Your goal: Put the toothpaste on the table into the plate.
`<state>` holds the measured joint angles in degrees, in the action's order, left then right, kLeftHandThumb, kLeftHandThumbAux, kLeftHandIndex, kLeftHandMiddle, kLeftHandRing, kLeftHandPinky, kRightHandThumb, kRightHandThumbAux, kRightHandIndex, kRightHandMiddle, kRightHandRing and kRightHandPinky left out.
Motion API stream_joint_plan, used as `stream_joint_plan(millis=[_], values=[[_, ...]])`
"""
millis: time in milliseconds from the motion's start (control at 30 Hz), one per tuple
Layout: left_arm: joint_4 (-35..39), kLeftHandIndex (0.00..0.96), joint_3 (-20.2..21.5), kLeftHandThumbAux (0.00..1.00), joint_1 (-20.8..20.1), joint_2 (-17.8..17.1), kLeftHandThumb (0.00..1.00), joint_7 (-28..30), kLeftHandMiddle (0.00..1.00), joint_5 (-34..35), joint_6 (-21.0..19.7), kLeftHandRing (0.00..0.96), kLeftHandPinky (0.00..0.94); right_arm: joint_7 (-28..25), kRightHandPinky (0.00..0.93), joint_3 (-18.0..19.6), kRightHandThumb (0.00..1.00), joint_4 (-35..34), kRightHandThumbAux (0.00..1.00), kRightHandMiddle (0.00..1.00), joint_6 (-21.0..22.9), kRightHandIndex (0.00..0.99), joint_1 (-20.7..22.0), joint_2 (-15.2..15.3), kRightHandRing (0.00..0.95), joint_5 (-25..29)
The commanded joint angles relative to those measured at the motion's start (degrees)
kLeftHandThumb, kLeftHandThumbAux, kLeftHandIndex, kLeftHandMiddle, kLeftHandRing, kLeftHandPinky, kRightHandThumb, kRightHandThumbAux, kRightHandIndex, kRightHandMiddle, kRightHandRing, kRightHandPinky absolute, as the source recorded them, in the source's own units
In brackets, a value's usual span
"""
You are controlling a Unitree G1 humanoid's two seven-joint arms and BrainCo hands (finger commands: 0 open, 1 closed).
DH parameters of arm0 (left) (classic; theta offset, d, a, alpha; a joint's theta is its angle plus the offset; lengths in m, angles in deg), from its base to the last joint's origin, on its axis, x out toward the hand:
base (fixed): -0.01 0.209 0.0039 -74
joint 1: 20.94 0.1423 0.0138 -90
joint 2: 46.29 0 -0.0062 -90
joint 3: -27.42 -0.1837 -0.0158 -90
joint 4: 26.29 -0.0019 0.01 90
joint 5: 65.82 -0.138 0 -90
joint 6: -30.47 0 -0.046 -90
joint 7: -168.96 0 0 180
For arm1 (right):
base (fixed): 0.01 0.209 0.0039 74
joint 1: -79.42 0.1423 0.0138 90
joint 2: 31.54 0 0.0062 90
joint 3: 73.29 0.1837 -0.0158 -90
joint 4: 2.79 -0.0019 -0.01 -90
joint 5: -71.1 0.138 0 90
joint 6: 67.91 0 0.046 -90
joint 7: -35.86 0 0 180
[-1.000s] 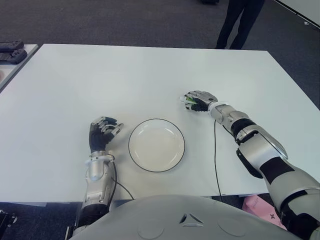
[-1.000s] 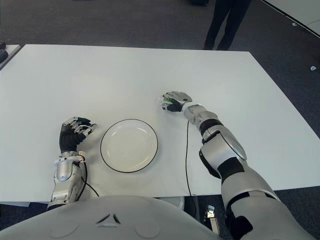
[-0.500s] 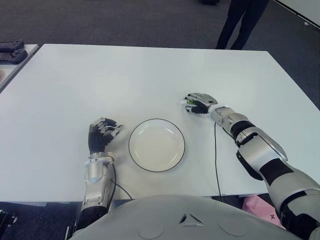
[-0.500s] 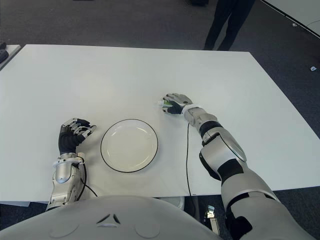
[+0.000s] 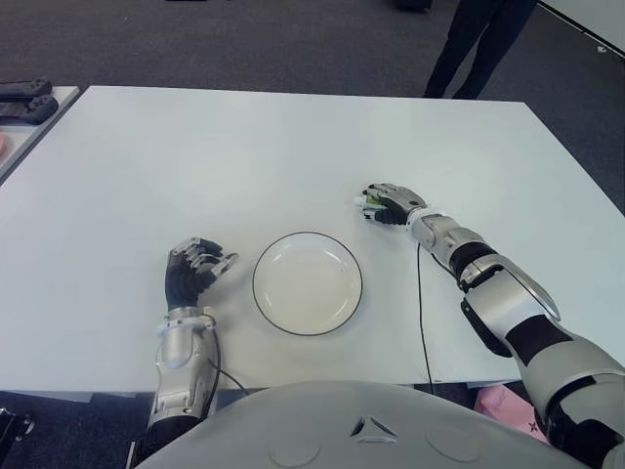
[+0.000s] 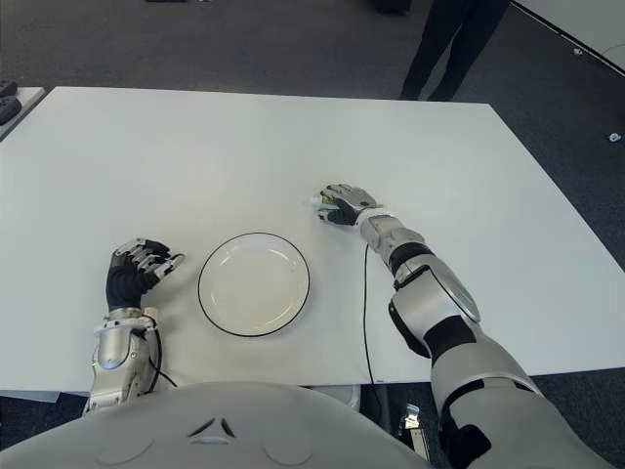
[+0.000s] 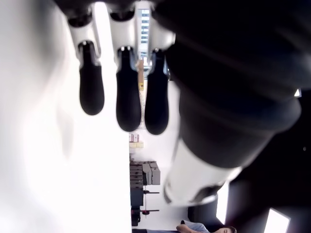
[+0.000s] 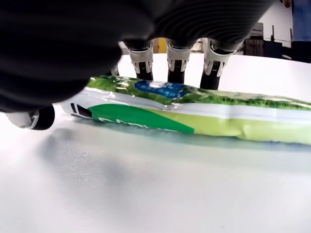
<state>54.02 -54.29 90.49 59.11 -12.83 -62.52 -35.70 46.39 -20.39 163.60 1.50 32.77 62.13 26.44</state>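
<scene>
The green and white toothpaste tube (image 8: 194, 109) lies flat on the white table (image 5: 195, 156), up and to the right of the empty black-rimmed white plate (image 5: 308, 283). My right hand (image 5: 389, 203) covers the tube; in the right wrist view its fingers (image 8: 175, 60) arch over the tube's far side and the thumb sits at its near end. Only a green tip of the tube (image 5: 369, 202) peeks out in the eye views. My left hand (image 5: 190, 274) shows to the left of the plate, fingers loosely bent and holding nothing.
A thin black cable (image 5: 422, 303) runs along the table from my right wrist to the front edge. A person's legs (image 5: 479, 44) stand beyond the far edge. Dark objects (image 5: 24, 98) lie on a second table at far left.
My left hand has drawn back toward me and a little leftward, away from the plate. My right hand has settled slightly lower over the tube.
</scene>
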Motion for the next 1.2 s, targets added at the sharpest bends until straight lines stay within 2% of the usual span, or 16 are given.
stream_joint_plan(millis=[33, 433, 633, 700, 733, 767, 833, 900, 967, 1033, 1067, 1133, 1200], values=[[-1.4, 0.573, 0.6, 0.998, 1.9, -0.8, 0.002, 1.6, 0.566, 1.2, -3.3, 0.571, 0.544, -2.8, 0.0, 0.4, 0.533, 1.7, 0.195, 0.0, 0.7, 0.0, -4.3, 0.2, 0.0, 0.6], [1.3, 0.574, 0.4, 0.998, 3.1, 0.5, 0.008, 0.3, 0.551, 1.1, -4.1, 0.543, 0.522, -3.2, 0.013, 3.7, 0.489, 1.4, 0.253, 0.0, 0.8, 0.0, -6.7, 0.5, 0.0, 4.1], [1.7, 0.572, 0.5, 0.998, 3.2, 0.4, 0.006, 0.4, 0.548, 0.9, -4.5, 0.545, 0.526, -2.2, 0.126, 5.3, 0.478, 1.2, 0.338, 0.0, 1.0, 0.008, -7.5, 0.6, 0.012, 5.3], [2.0, 0.573, 0.5, 0.998, 3.2, 0.5, 0.005, 0.3, 0.546, 0.8, -4.9, 0.545, 0.523, -1.9, 0.221, 5.9, 0.5, 1.2, 0.392, 0.053, 0.8, 0.066, -7.8, 0.7, 0.1, 5.7], [2.1, 0.572, 0.5, 0.998, 3.2, 0.5, 0.005, 0.3, 0.545, 0.8, -5.0, 0.543, 0.521, -1.8, 0.286, 6.1, 0.527, 1.2, 0.415, 0.129, 0.7, 0.14, -7.9, 0.8, 0.177, 5.9], [2.2, 0.571, 0.5, 0.998, 3.2, 0.6, 0.004, 0.2, 0.544, 0.8, -5.1, 0.542, 0.521, -1.5, 0.309, 6.4, 0.537, 1.2, 0.423, 0.156, 0.4, 0.167, -8.0, 0.8, 0.204, 6.1], [2.3, 0.567, 0.5, 0.998, 3.2, 0.7, 0.001, 0.1, 0.54, 0.7, -5.2, 0.537, 0.515, -0.9, 0.383, 6.8, 0.593, 1.1, 0.456, 0.272, -0.2, 0.317, -8.3, 0.9, 0.307, 6.4], [2.4, 0.564, 0.5, 0.998, 3.3, 0.7, 0.0, 0.0, 0.538, 0.7, -5.3, 0.536, 0.514, -0.3, 0.409, 7.1, 0.652, 1.1, 0.575, 0.331, -0.9, 0.372, -8.5, 0.9, 0.351, 6.6], [2.4, 0.562, 0.5, 0.998, 3.2, 0.7, 0.0, 0.1, 0.538, 0.7, -5.3, 0.537, 0.514, 0.6, 0.429, 7.2, 0.683, 1.0, 0.636, 0.376, -1.4, 0.402, -8.7, 1.0, 0.383, 6.6], [2.5, 0.559, 0.5, 0.998, 3.1, 0.7, 0.0, 0.1, 0.538, 0.7, -5.4, 0.538, 0.516, 1.3, 0.503, 7.2, 0.704, 1.0, 0.674, 0.491, -1.7, 0.422, -8.8, 1.0, 0.491, 6.5], [2.4, 0.559, 0.5, 0.998, 3.0, 0.5, 0.0, 0.2, 0.538, 0.7, -5.5, 0.538, 0.516, 2.5, 0.514, 7.1, 0.707, 0.9, 0.679, 0.507, -2.1, 0.425, -8.9, 0.9, 0.506, 6.3], [2.3, 0.564, 0.6, 0.998, 2.9, 0.4, 0.0, 0.3, 0.546, 0.8, -5.6, 0.55, 0.529, 3.8, 0.651, 7.0, 0.717, 0.8, 0.693, 0.637, -2.5, 0.434, -9.1, 0.9, 0.652, 6.0], [2.1, 0.567, 0.6, 0.998, 2.8, 0.1, 0.0, 0.7, 0.552, 0.9, -5.7, 0.556, 0.534, 5.1, 0.714, 6.9, 0.721, 0.7, 0.698, 0.693, -2.9, 0.437, -9.2, 0.8, 0.709, 5.9]])
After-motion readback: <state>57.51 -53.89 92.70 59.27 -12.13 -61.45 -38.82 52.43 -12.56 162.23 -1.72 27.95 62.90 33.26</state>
